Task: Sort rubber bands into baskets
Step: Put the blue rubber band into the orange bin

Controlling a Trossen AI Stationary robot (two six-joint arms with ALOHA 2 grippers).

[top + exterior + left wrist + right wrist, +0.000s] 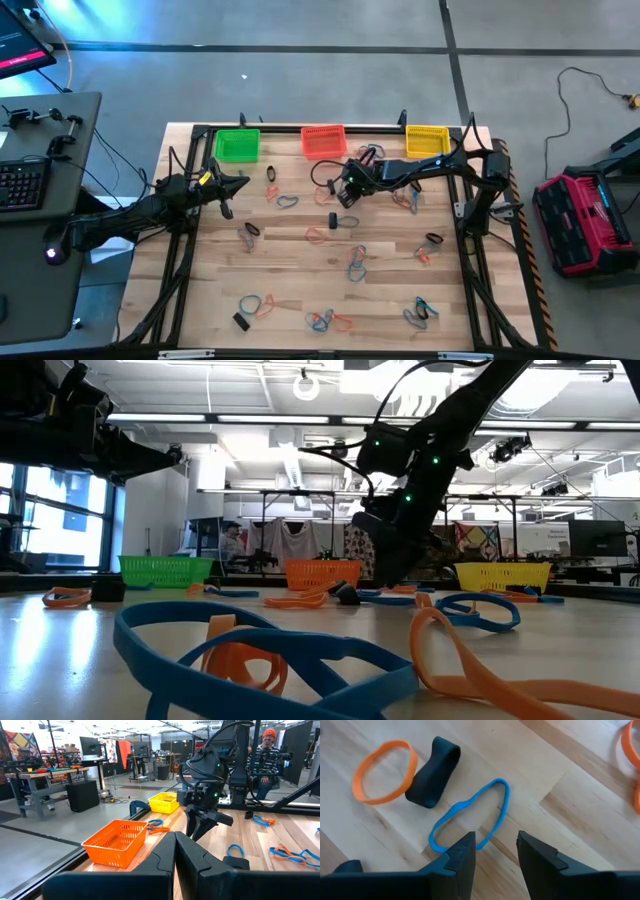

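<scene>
Rubber bands in orange, blue and black lie scattered over the wooden table (300,270). The green basket (237,145), the red-orange basket (323,140) and the yellow basket (427,140) stand in a row at the far edge. My right gripper (496,850) is open and slants down near the table's middle, close above one end of a blue rubber band (470,815) that lies flat. A black band (432,772) and an orange band (385,770) lie just beyond it. My left gripper (228,186) is shut and held level above the table's left side, holding nothing.
More bands lie near the front edge (320,320) and toward the right (430,245). The black table frame (190,200) runs along the sides. Beyond the table a person (265,755) sits, and a red case (585,220) stands on the floor at the right.
</scene>
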